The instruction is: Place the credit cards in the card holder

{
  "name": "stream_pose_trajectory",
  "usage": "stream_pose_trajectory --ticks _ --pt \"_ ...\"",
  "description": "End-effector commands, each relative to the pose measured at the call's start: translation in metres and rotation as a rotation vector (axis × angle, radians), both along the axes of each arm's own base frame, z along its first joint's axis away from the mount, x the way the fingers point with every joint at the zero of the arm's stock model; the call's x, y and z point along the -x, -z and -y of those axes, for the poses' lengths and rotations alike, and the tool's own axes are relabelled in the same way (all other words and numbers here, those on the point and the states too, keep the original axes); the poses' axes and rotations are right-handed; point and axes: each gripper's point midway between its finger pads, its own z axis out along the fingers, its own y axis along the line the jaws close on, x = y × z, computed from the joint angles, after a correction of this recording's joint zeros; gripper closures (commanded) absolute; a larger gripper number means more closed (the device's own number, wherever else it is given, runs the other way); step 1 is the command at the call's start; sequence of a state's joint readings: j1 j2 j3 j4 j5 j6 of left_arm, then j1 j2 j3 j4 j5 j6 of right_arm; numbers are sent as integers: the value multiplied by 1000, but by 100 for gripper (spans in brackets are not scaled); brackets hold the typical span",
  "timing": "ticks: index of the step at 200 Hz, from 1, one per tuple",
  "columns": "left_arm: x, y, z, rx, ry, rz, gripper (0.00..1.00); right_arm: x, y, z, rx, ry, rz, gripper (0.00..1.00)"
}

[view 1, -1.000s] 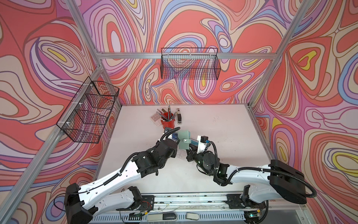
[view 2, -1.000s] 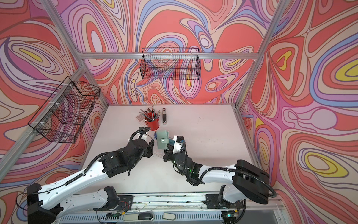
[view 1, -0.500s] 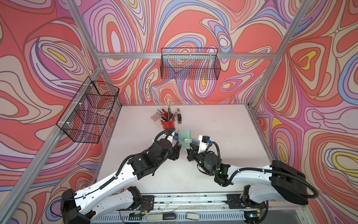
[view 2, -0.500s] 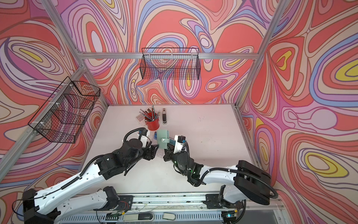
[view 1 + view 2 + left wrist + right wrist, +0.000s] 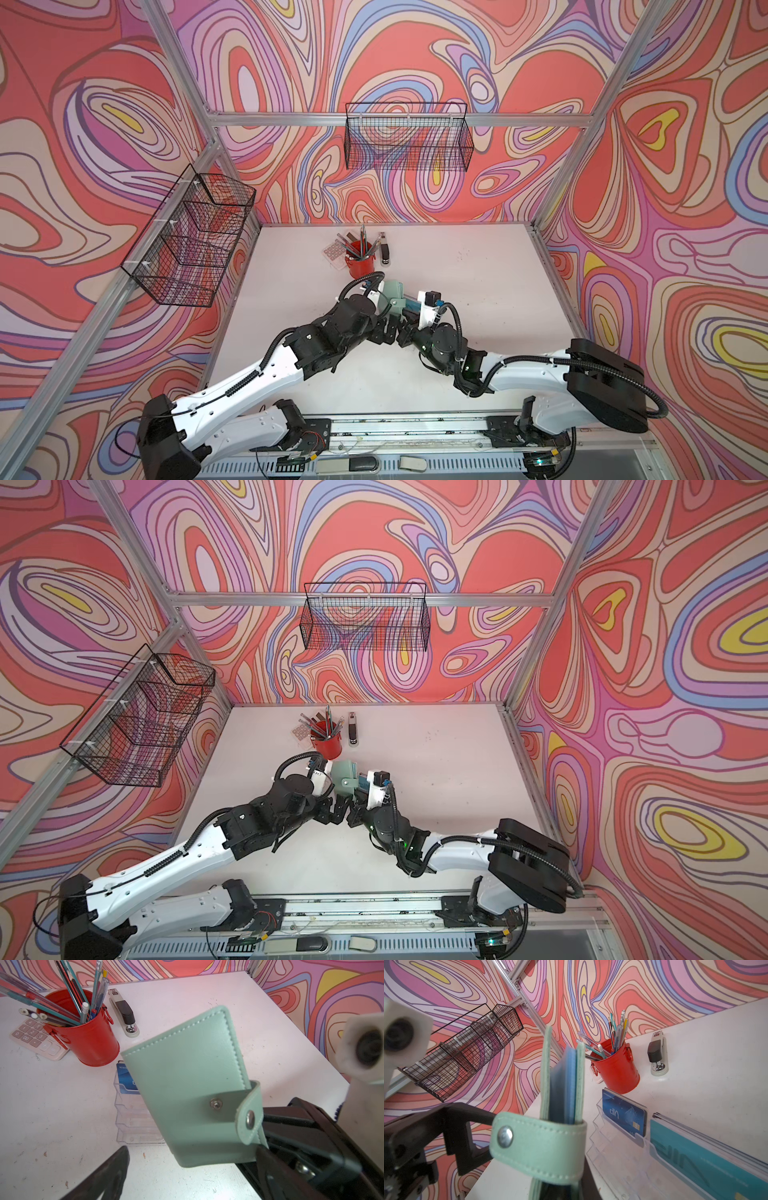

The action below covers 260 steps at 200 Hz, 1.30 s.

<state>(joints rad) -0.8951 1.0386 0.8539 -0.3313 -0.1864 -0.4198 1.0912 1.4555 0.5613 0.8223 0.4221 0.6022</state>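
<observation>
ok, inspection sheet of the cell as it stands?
Surface: white table, scuffs and dark specks.
Job's things: card holder held off the table, strap unsnapped; blue credit card in clear stand; teal credit cards stacked next to it.
Clutter: pen pot, stapler, calculator, grouped at the back.
Grippers: right gripper shut on card holder; left gripper open, jaws either side of it.
Cables: left arm's cable loop close to pen pot; contact unclear.
Surroundings: left-wall basket, back-wall basket.
</observation>
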Motion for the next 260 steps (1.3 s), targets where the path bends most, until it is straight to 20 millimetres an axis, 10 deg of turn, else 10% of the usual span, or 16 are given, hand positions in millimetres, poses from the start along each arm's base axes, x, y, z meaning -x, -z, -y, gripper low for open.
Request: stream_pose_trajectory --ticks 1,83,190,260 --pt "-2 -20 14 61 36 37 0 8 -15 -20 -25 -81 33 100" --pt "-20 -15 -3 2 -120 40 1 20 -21 -28 -27 -141 75 100" --pt "-27 -3 -66 52 -362 14 30 10 -16 12 -47 21 26 100" --pt "-22 5 -57 272 -229 -45 46 17 -27 23 -187 -29 0 100"
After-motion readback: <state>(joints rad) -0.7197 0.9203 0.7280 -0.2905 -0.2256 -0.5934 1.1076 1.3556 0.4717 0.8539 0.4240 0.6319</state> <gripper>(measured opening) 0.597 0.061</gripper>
